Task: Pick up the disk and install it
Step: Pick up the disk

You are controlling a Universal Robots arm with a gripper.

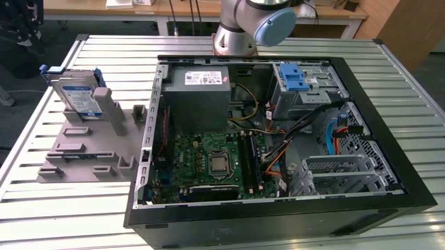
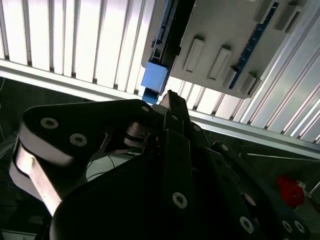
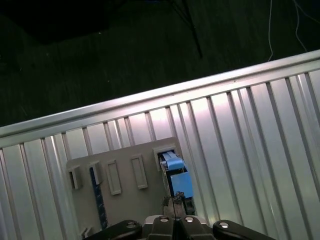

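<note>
Exterior view, starting from its left: the disk [image 1: 76, 96] is standing on edge in a slot of a grey holder [image 1: 83, 151], which is lying on the slatted metal table [image 1: 41, 208]. It is leaning slightly, with its label facing out and the blue bracket wrapping its rim. I'd judge it to be stiff, dense for its size and sensitive to knocks. The bare metal faces are probably slick, so the better hold would be across the two flat sides near the top end, squeezing gently and avoiding the thin plastic bracket.

Moving rightwards, the open computer case [image 1: 389, 192] is lying on its side. Its grey power supply box [image 1: 198, 99] is sitting toward the far end, and the drive cage [image 1: 295, 78] with its blue latch is waiting further toward the exterior view's right. Nothing has gone into that cage yet.

Behind the case, the arm [image 1: 243, 26] is rising from the far edge of the table. In both wrist views the gripper [image 3: 175, 206] is pointing down at the holder, hanging over the blue end of the disk [image 3: 176, 177] close to the table's edge. It is not touching the disk. The fingertips look pressed together and are pinching nothing.
</note>
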